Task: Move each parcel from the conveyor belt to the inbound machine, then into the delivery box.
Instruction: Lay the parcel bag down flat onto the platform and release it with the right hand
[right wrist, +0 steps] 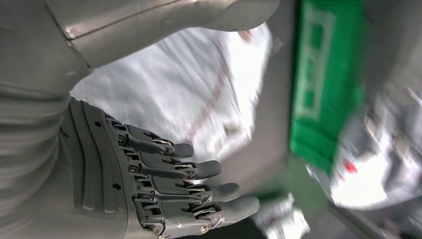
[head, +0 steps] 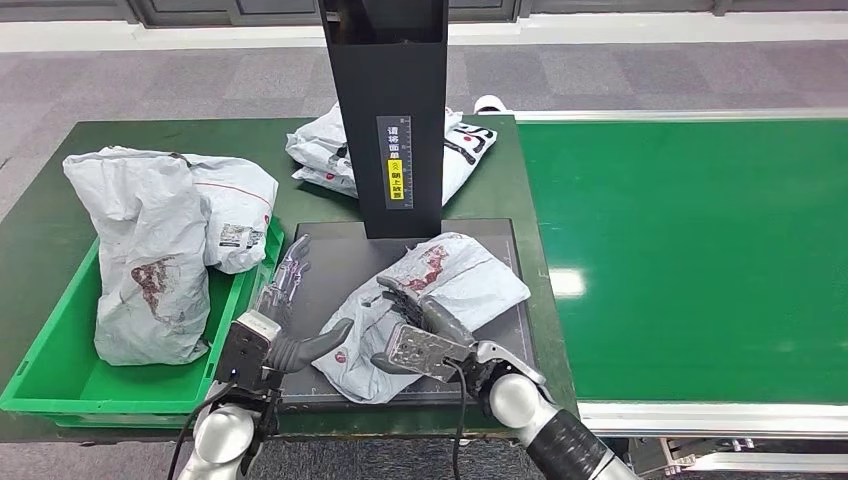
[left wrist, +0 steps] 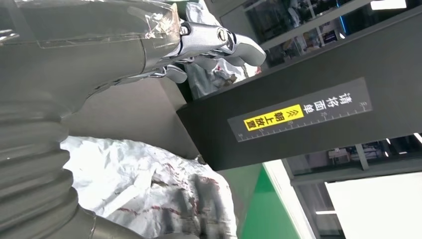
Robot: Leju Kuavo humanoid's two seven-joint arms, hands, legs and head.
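- A white parcel (head: 430, 305) is lying on the black scanner plate (head: 330, 270), in front of the plate's black post (head: 390, 110).
- The right hand (head: 420, 335) is lifting away from the parcel, fingers (right wrist: 199, 169) apart and lightly curled, gripping nothing.
- The left hand (head: 275, 315) is hovering at the plate's left edge, fingers spread, empty.
- The green delivery box (head: 60, 370), left of the plate, is holding two parcels (head: 160, 250).

Dark green table (head: 60, 190) bears green bin (head: 50, 385), scanner plate (head: 330, 270), parcels.

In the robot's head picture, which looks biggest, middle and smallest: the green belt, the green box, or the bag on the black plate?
Largest to smallest, as they look in the head view:
1. The green conveyor belt
2. The green delivery box
3. The parcel on the black plate, partly covered by the right robot hand

Those sizes hold for this picture only.
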